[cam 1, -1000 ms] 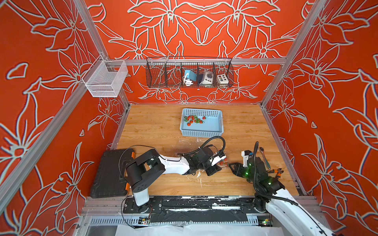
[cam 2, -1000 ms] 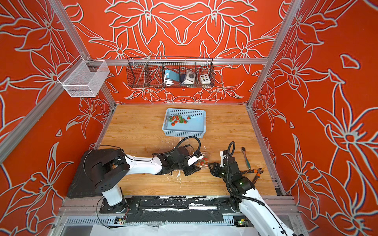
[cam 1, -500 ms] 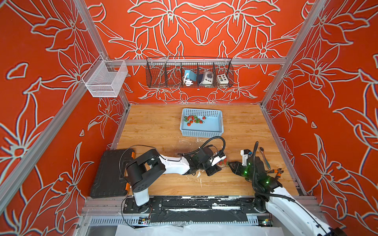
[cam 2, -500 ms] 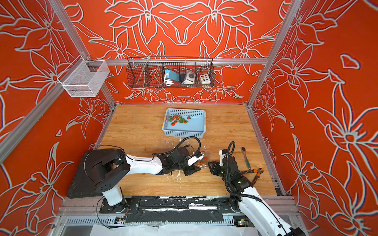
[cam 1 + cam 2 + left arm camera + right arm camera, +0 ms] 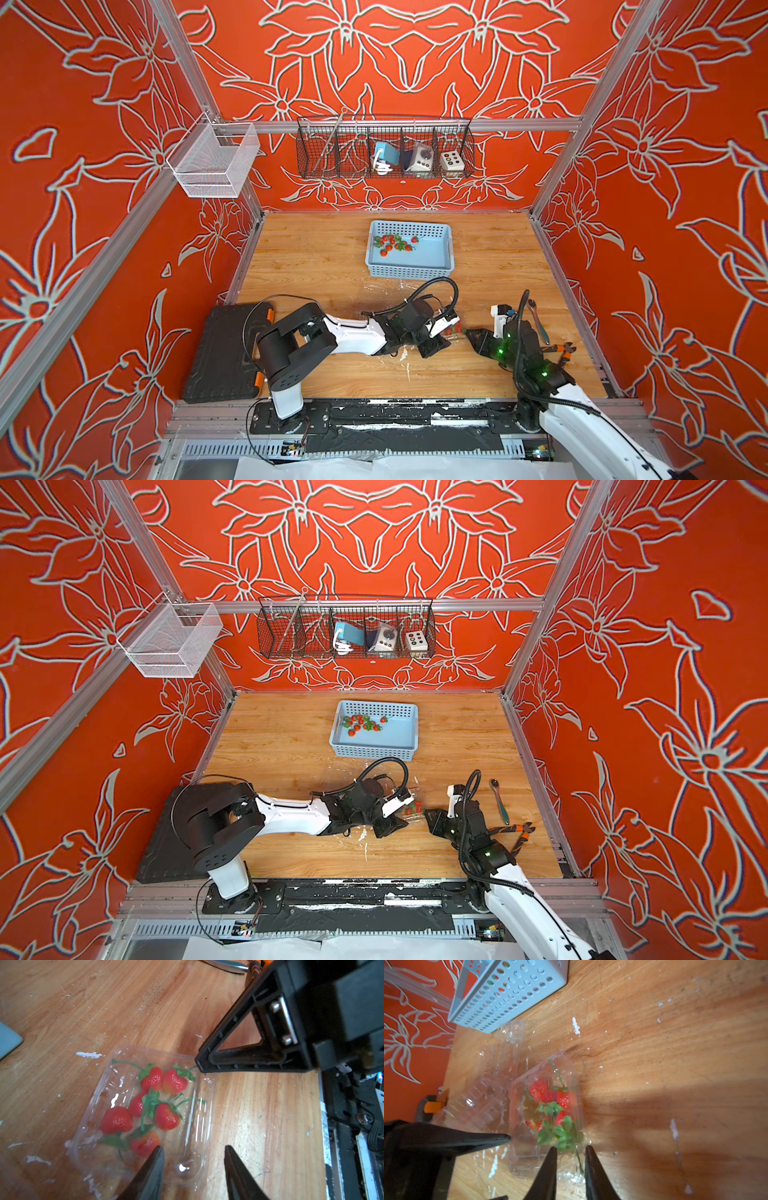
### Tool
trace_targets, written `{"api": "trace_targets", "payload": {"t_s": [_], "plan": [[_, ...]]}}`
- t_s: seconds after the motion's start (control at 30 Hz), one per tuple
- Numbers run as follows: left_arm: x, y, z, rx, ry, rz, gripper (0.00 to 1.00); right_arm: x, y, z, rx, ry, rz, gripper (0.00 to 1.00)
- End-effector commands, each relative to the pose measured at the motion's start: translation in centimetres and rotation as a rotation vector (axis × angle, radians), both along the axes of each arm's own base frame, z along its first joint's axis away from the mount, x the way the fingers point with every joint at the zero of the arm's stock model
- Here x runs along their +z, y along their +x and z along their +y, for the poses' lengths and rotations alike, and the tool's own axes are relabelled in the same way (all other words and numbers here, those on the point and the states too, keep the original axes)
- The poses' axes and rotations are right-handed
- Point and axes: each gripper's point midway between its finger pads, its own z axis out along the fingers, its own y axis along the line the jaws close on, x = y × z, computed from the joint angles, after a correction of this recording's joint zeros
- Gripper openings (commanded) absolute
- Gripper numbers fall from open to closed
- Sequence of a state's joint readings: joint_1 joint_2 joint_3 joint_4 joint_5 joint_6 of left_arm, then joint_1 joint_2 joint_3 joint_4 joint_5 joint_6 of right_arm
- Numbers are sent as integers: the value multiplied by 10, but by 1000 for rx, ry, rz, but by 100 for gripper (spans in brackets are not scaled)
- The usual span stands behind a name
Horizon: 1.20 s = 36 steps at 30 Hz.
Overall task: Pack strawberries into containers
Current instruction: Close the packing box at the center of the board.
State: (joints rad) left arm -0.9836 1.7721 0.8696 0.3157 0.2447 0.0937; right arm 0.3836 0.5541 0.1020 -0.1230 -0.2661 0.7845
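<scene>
A clear container lies on the wooden table with several red strawberries inside; both top views show it between the two arms. My left gripper stands open, its jaws astride one corner of the container. My right gripper is partly open around the opposite corner, with clear plastic and a green stem between its narrow jaws. More strawberries lie in the light blue basket. Other clear containers sit empty beside the filled one.
Orange-handled pliers and a metal tool lie by my right arm. A black pad covers the near left corner. A dark wire basket and a white mesh basket hang on the walls.
My right gripper has barely moved and its jaws have narrowed on the corner. The left arm has not moved.
</scene>
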Motion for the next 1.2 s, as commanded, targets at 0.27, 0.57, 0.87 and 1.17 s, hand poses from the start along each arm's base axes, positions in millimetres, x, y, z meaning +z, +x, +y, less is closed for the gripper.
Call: {"api": "trace_targets", "payload": {"t_s": [0.27,0.57,0.87,1.17], "plan": [[-12,-6,-3,-28,34,17,47,-18,-12,-6,-33,3,74,39],[-13,-6,-4,-32,36,19,47,-20,-11,-2,-29,29,76,23],[-13,-6,-5,-34,36,16,47,-20,-12,-6,-43,19,70,13],[7,-1,-10,-31,-4,-17,49,-4,-8,-12,-62,-16,42,41]]}}
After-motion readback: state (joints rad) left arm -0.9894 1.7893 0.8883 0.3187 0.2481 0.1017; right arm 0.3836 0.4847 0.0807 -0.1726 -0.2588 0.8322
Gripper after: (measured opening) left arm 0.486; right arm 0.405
